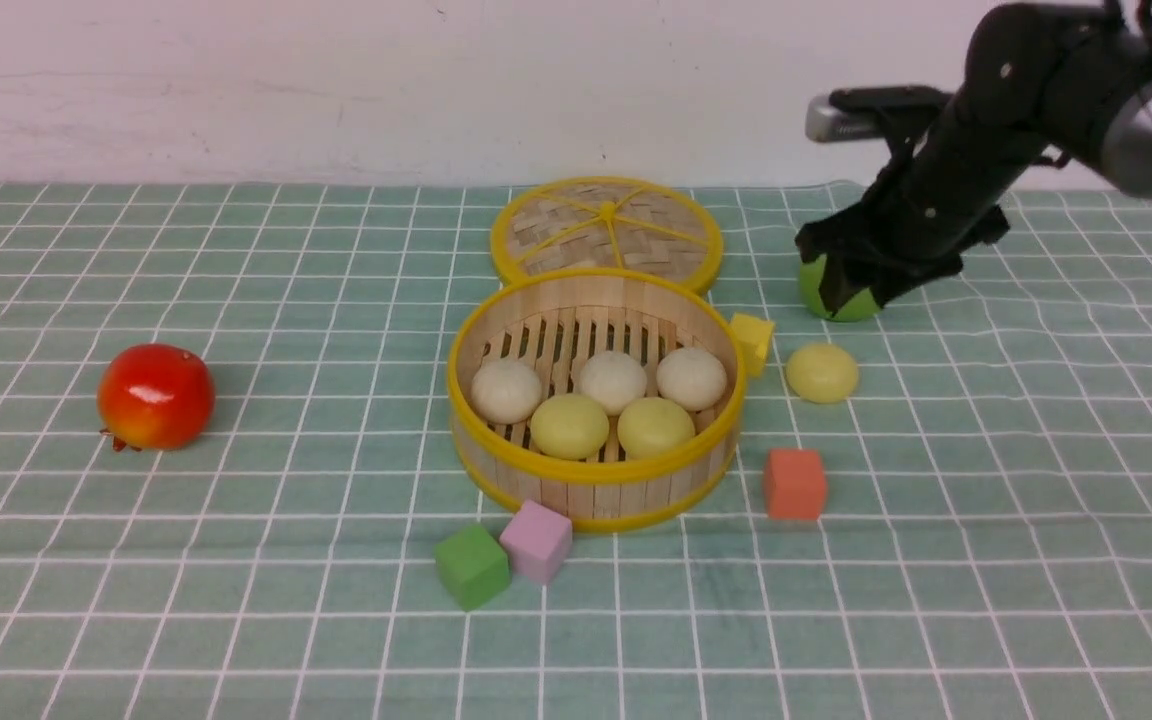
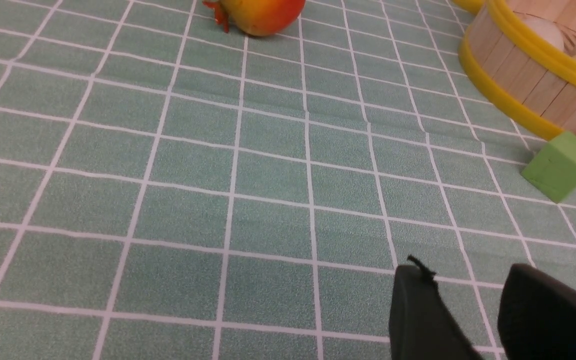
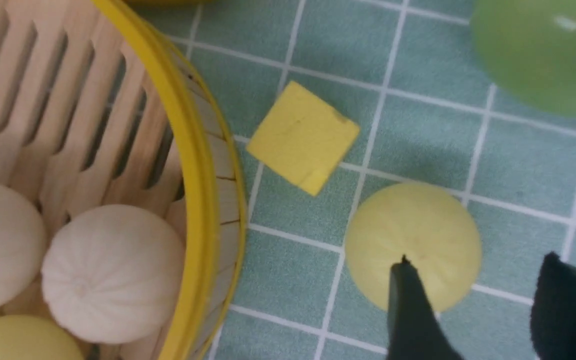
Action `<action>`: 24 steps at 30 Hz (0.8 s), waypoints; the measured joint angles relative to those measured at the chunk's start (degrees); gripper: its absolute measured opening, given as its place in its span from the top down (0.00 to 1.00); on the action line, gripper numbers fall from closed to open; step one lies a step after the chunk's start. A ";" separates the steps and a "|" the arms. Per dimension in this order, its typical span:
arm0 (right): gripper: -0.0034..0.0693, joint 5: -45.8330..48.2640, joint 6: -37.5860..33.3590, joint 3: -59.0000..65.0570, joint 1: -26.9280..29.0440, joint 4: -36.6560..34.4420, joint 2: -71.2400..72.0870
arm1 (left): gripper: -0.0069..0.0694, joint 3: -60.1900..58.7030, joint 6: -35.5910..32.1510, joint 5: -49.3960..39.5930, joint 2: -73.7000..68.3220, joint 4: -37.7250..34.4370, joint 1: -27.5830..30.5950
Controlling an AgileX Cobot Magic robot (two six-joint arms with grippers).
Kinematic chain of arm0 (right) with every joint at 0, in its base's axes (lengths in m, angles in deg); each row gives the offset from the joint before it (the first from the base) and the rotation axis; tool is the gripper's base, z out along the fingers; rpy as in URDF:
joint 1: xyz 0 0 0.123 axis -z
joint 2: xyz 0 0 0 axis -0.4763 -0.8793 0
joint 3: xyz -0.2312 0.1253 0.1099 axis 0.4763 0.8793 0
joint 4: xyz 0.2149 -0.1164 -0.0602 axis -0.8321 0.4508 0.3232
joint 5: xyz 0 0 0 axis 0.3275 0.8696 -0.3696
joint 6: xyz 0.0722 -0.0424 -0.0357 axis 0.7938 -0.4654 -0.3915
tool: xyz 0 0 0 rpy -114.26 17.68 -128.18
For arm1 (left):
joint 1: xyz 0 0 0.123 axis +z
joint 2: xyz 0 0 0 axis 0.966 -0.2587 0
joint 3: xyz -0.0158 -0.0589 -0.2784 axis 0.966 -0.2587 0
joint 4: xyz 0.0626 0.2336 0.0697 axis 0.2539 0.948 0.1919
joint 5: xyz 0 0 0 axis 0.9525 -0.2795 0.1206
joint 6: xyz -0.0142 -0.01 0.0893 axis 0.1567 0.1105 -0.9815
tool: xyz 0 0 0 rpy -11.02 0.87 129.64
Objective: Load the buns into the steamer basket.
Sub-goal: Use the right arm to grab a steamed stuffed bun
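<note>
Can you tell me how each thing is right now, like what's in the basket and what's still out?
steamer basket: uncovered, five buns inside
lid: off, flat behind basket
last yellow bun: out on cloth
right gripper: open, empty, above that bun
left gripper: open, empty

My right gripper (image 3: 473,310) hangs up off the cloth, jaws apart, empty; left gripper (image 2: 473,310) also up, jaws parted too.
</note>
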 joint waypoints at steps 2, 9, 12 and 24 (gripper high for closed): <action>0.55 -0.04 0.71 0.00 0.01 -0.12 -0.81 | 0.60 0.00 0.00 0.00 0.00 0.00 0.00; 0.61 -0.83 3.02 0.00 0.01 0.05 -4.15 | 0.60 0.00 0.00 0.00 0.00 0.06 0.00; 0.61 -1.81 3.78 0.05 0.01 0.05 -4.78 | 0.60 0.00 0.00 0.00 0.00 0.06 0.00; 0.64 -4.72 4.05 0.10 0.01 0.11 -6.32 | 0.60 0.00 0.00 0.00 0.00 0.10 0.00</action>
